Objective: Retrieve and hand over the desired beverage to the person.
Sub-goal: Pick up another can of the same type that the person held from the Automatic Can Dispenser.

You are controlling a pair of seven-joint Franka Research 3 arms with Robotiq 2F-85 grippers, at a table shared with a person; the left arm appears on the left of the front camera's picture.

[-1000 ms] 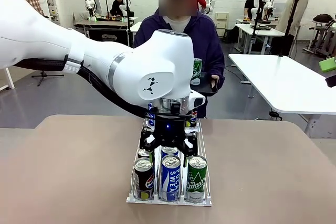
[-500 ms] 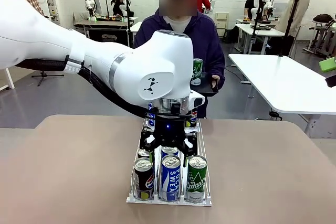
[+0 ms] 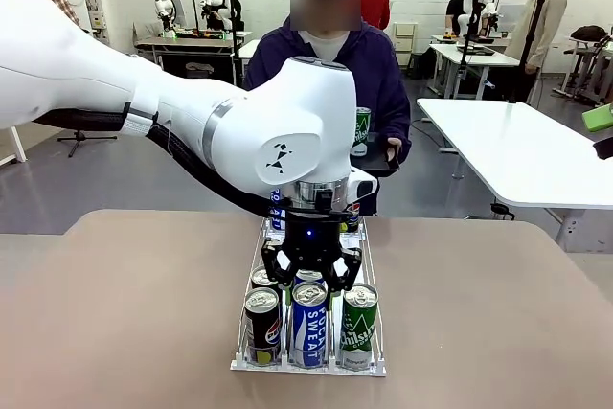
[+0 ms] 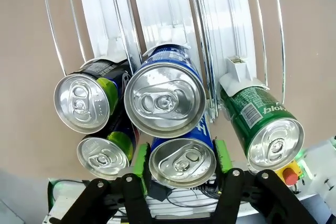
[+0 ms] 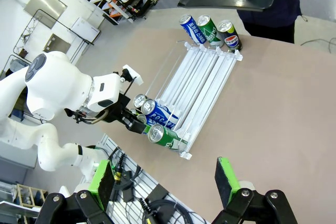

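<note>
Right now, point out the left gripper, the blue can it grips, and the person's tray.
left gripper (image 4: pixel 181 163), left wrist view, between fingertips.
blue can (image 4: pixel 182 162), left wrist view, lid.
tray (image 5: pixel 210 1), right wrist view, bare floor.

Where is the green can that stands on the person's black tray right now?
In the front view the green can stands upright on the black tray that the person holds at the table's far side, just right of the left arm's white wrist housing.
</note>
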